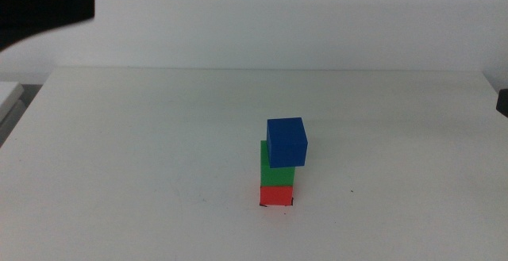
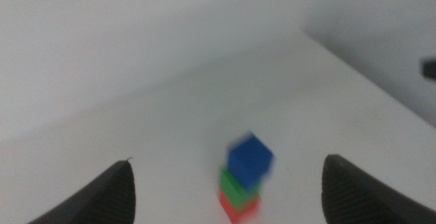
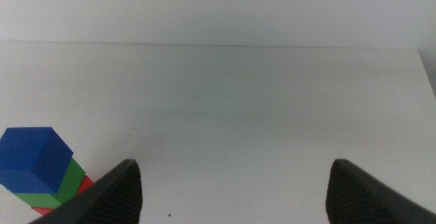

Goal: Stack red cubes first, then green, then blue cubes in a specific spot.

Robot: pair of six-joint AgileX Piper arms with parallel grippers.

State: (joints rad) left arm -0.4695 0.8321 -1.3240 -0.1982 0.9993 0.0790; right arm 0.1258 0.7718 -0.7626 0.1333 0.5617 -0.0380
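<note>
The three cubes are standing as one stack on the white worktop (image 1: 143, 150), a little toward five o'clock from the middle of the middle view. The red cube (image 1: 276, 195) is sitting at the bottom, on the marked spot (image 1: 263, 205), whose tiny black corner marks are peeking out at its lower corners. The green cube (image 1: 270, 168) is resting on the red one, roughly squared with it. The blue cube (image 1: 286, 142) is sitting on top, turned slightly and shifted toward three o'clock, so that it is overhanging the green cube on that side. A lone dark speck (image 1: 352, 192) is lying on the worktop at three o'clock from the stack, well apart from it.

The left hand (image 2: 225, 190) is hanging above the worktop with its jaws spread wide and holding nothing; its own blurred view is showing the stack between the two jaws, clear of both. The right hand (image 3: 231, 190) is also standing wide apart and empty, with the stack showing just beside one of its jaws.
</note>
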